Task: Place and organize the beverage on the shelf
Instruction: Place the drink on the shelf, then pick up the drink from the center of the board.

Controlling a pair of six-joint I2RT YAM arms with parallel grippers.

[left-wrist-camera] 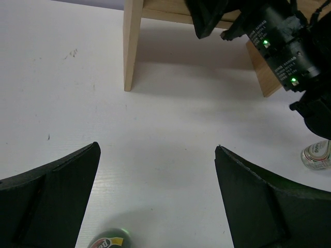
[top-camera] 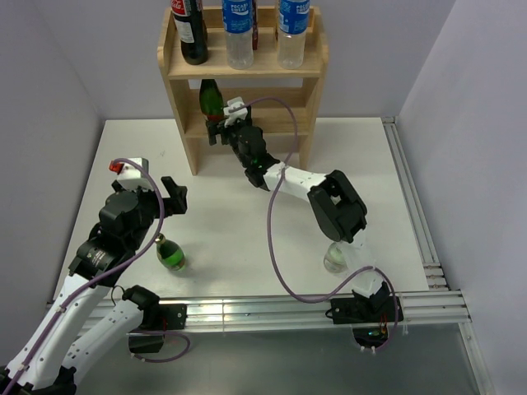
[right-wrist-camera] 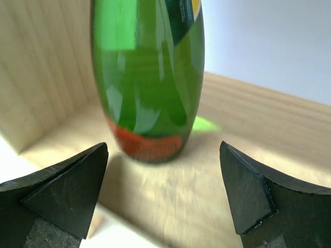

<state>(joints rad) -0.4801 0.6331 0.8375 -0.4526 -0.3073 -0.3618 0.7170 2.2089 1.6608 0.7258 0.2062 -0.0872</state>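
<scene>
Shelf (top-camera: 247, 71) of light wood, seen from above at the far side of the table (top-camera: 362, 164), directly ahead of the right gripper (top-camera: 225, 123). We see this gripper's fingers spread wide at the middle tier. A green bottle (top-camera: 211, 99) stands upright just beyond the fingertips, touched by neither. The right wrist view alone shows that gap, with the bottle's base on the board, nearer the finger (right-wrist-camera: 62, 186) at that view's left. Only the top view shows the upper tier, where a dark bottle (top-camera: 193, 33) and two blue-labelled bottles (top-camera: 239, 33) (top-camera: 294, 33) stand. The left gripper (top-camera: 174, 193) is likewise spread wide and holds nothing. A second green bottle (top-camera: 170, 253) sits on the table just behind and below it, its base barely entering the left wrist view. A clear bottle (top-camera: 336, 259) stands well to the left gripper's right, beneath the right arm's elbow
</scene>
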